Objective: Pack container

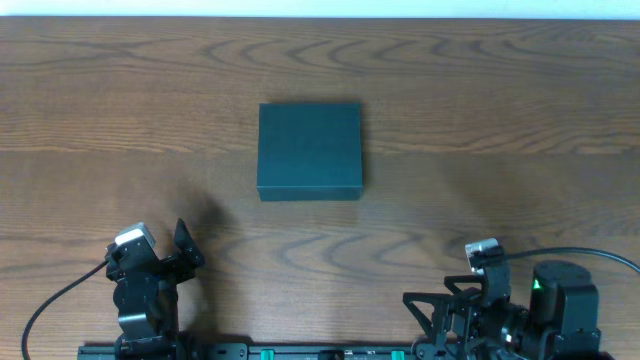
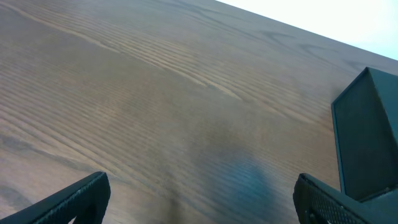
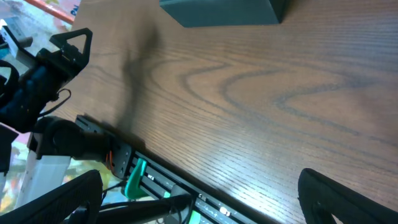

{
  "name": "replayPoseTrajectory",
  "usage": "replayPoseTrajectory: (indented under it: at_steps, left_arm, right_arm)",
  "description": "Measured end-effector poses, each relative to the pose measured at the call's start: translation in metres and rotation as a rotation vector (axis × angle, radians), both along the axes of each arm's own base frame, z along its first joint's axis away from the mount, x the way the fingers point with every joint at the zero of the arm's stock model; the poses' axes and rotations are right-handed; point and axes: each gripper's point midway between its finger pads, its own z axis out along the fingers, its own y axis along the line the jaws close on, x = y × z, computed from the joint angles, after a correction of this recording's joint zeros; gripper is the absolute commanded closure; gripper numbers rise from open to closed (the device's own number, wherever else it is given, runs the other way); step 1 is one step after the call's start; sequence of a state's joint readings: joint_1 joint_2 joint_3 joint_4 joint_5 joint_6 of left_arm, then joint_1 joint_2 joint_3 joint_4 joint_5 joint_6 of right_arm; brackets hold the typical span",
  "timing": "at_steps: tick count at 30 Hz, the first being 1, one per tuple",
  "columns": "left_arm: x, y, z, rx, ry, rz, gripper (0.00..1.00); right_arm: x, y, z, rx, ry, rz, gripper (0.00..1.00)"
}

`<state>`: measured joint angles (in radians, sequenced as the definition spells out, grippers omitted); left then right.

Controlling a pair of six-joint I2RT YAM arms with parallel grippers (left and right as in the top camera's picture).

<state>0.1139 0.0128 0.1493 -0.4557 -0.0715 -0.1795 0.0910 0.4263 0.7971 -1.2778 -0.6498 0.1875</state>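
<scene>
One container is parked roughly in the middle of the wood-grain tabletop, with its lid shut flat. The left pincer is spread wide over bare wood down at the near edge. A corner of the container is caught at the right side of its wrist view. The right pincer is opened wide too, also by the near edge. The container is only glimpsed at the top of that view, well apart from it.
</scene>
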Motion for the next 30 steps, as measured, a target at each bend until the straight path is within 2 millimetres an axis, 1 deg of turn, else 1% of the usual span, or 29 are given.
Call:
replayPoseTrajectory:
  at_steps: [8, 12, 14, 15, 16, 20, 21, 23, 24, 27, 30]
  left_arm:
    - [0.0, 0.0, 0.0, 0.0, 0.0, 0.0, 0.05]
    - [0.0, 0.0, 0.0, 0.0, -0.001, 0.0, 0.05]
    - [0.0, 0.0, 0.0, 0.0, -0.001, 0.0, 0.04]
    - [0.0, 0.0, 0.0, 0.0, -0.001, 0.0, 0.05]
    - [0.0, 0.0, 0.0, 0.0, -0.002, 0.0, 0.05]
    - [0.001, 0.0, 0.001, 0.001, -0.006, 0.001, 0.05]
    - [0.001, 0.001, 0.001, 0.002, -0.008, 0.002, 0.05]
    - [0.001, 0.001, 0.002, 0.002, -0.008, 0.004, 0.04]
    - [0.001, 0.001, 0.002, 0.003, -0.008, 0.004, 0.05]
    - [0.001, 0.001, 0.002, 0.002, -0.008, 0.004, 0.04]
    - [0.001, 0.001, 0.002, 0.003, -0.008, 0.004, 0.05]
  right_arm:
    - [0.0, 0.0, 0.0, 0.0, 0.0, 0.0, 0.01]
    - [-0.009, -0.005, -0.011, -0.034, 0.056, -0.012, 0.01]
    - [-0.006, -0.007, -0.011, -0.049, 0.046, -0.023, 0.01]
    - [-0.002, -0.009, -0.01, -0.055, 0.024, -0.029, 0.01]
    - [0.008, -0.01, -0.007, -0.064, -0.031, -0.036, 0.01]
    - [0.047, -0.01, -0.002, -0.077, -0.328, -0.042, 0.01]
    - [0.053, -0.01, -0.005, -0.079, -0.375, -0.042, 0.01]
    - [0.064, -0.011, -0.013, -0.084, -0.462, -0.052, 0.01]
    - [0.069, -0.013, -0.022, -0.09, -0.492, -0.062, 0.01]
    - [0.077, -0.02, -0.065, -0.13, -0.488, -0.098, 0.01]
    - [0.08, -0.026, -0.093, -0.16, -0.466, -0.123, 0.01]
